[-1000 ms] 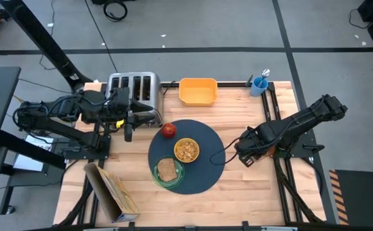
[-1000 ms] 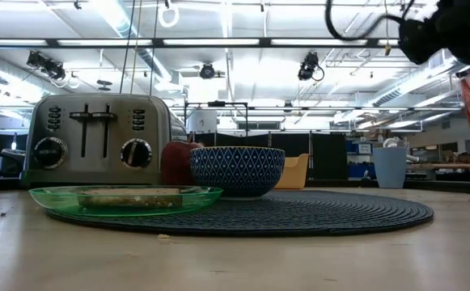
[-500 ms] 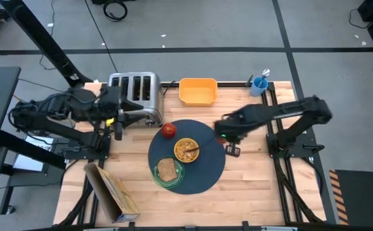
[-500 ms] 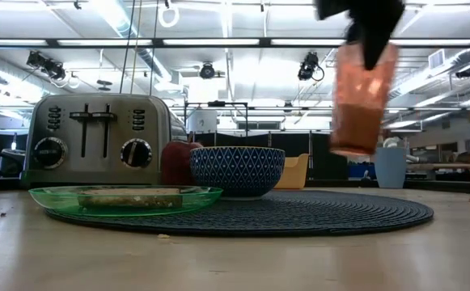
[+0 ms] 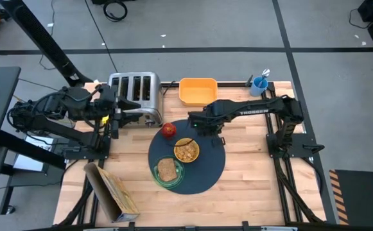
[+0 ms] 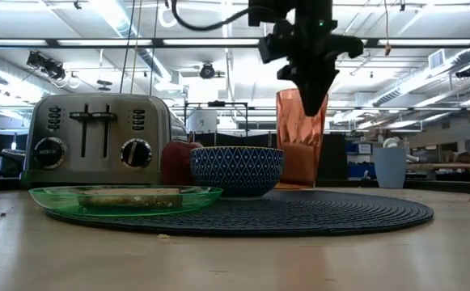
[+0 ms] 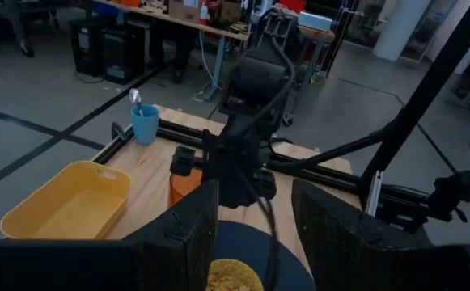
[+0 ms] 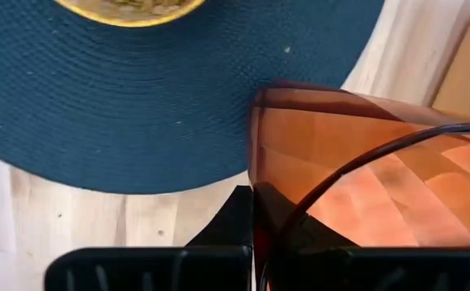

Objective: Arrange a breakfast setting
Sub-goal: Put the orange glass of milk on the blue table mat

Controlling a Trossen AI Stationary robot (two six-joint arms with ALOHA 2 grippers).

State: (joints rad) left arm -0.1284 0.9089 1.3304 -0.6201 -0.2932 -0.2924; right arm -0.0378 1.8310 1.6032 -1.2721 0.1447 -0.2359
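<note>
A breakfast setting nears completion on the wooden table (image 5: 250,173) as the right gripper (image 5: 198,123), jaws clamped on the rim of the orange cup (image 6: 302,137), holds it at the mat's (image 5: 208,170) 1 o'clock edge, between the mat and the yellow tub (image 5: 198,91). From table height the cup's base looks level with the tabletop, though whether it is actually down cannot be told; the right wrist camera shows the cup beside the mat's rim with bare wood under it. Already in place on the mat are the bowl (image 5: 187,151) at the centre, holding what looks like cereal, the apple (image 5: 168,130) at about 10 o'clock and the green plate (image 5: 167,172) with its toast (image 5: 167,169) at about 7 o'clock. The left gripper (image 5: 113,122) waits with its jaws parted and empty beside the toaster (image 5: 133,96), off the mat at 10 o'clock. A spoon (image 5: 265,74) stands in a blue cup (image 5: 259,84) at the table's far right corner, well apart from the setting, at about 2 o'clock from the mat. By the look of things, what remains is to release the cup and bring the spoon to the setting. A cardboard box (image 5: 112,191) lies at the near left of the table.
</note>
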